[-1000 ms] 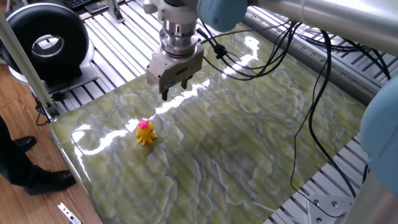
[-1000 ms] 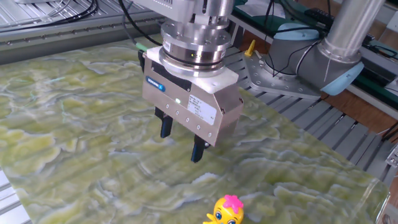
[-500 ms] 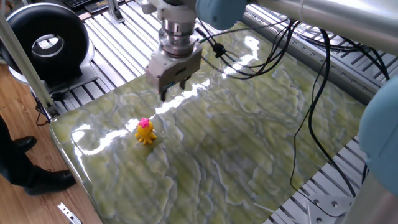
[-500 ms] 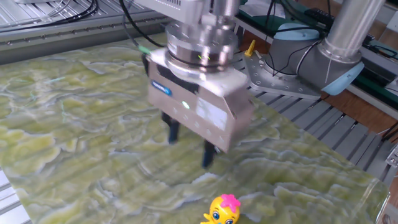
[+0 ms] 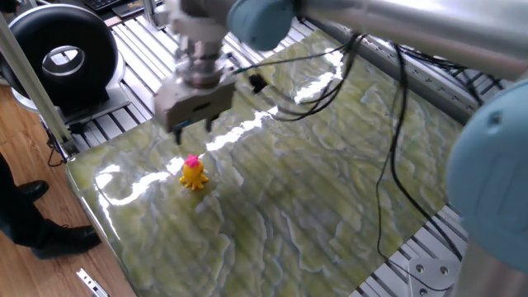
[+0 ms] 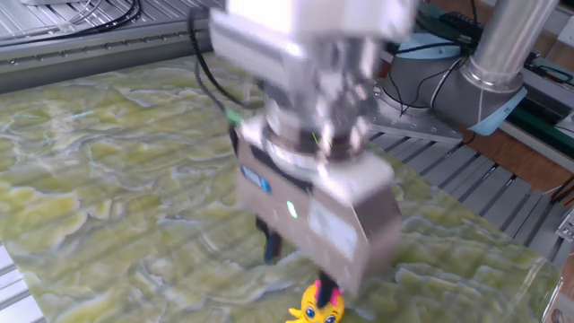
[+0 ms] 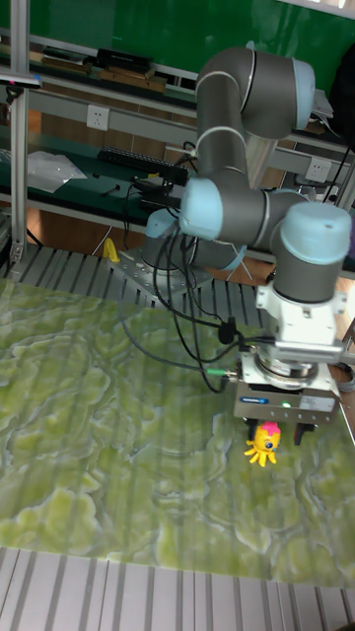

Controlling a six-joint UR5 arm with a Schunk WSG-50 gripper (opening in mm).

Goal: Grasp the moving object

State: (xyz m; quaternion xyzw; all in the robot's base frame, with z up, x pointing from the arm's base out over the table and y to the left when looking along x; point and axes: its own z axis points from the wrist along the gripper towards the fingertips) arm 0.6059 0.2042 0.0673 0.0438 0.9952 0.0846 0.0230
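The moving object (image 5: 193,173) is a tiny yellow toy with a pink tuft, standing on the green marbled tabletop (image 5: 330,181) near its left corner. It also shows in the other fixed view (image 6: 314,307) and in the tall fixed view (image 7: 263,443). My gripper (image 5: 195,132) hovers just above and slightly behind it, open, with nothing between the fingers. In the other fixed view the gripper (image 6: 300,274) is motion-blurred and one of its fingers partly hides the toy's tuft. In the tall view the gripper (image 7: 278,426) hangs right over the toy.
A black round device (image 5: 62,54) sits off the table's left corner on slatted metal framing (image 5: 140,99). Black cables (image 5: 396,124) trail from the arm across the table. A grey arm base (image 6: 475,81) stands off the table's near right edge. The table's front edge (image 5: 99,223) is close to the toy.
My gripper has swung left and toward the toy, from well behind it to nearly over it. The toy has stayed in about the same spot.
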